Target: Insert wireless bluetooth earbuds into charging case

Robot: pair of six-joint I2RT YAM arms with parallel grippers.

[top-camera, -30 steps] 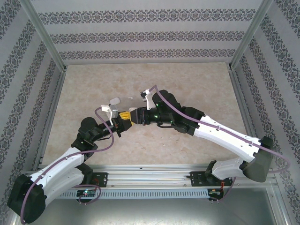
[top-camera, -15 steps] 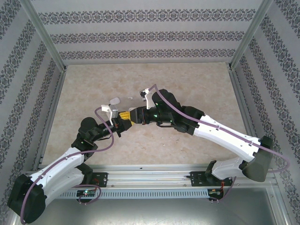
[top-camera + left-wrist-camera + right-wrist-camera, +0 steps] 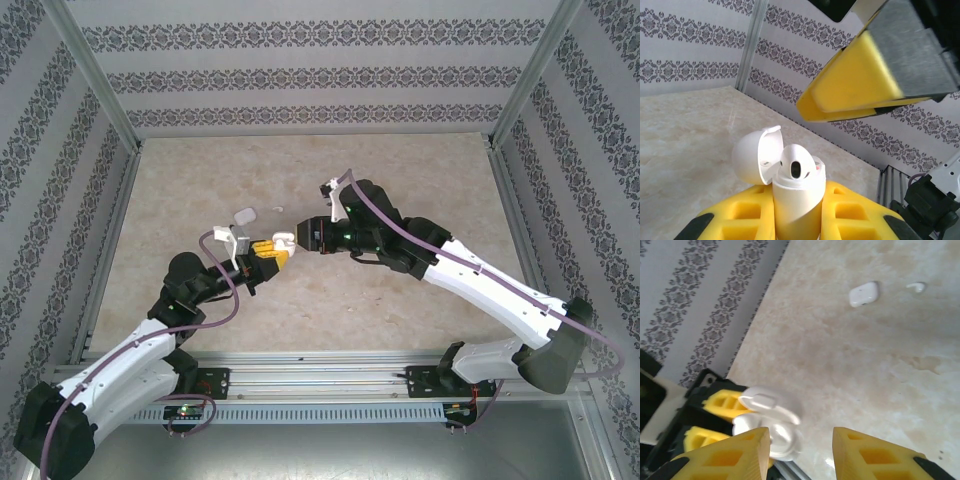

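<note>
Earbud [image 3: 795, 166] sits in open case [image 3: 796, 212] pinched by left end effector [image 3: 268, 251]; right end effector [image 3: 800, 460] spread.

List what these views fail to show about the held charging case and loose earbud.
- Second slot of the charging case, left wrist view: behind the seated earbud.
- Its base, same view: cut by bottom edge.
- It, top view: tiny between left pincer and right pincer.
- Loose earbud orientation, right wrist view: too small.

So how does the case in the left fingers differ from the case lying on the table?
The held case has its lid open; the table case looks shut. The held case stands upright between the left fingers, with an earbud inside; the table case lies flat, untouched. Both are white and rounded.
</note>
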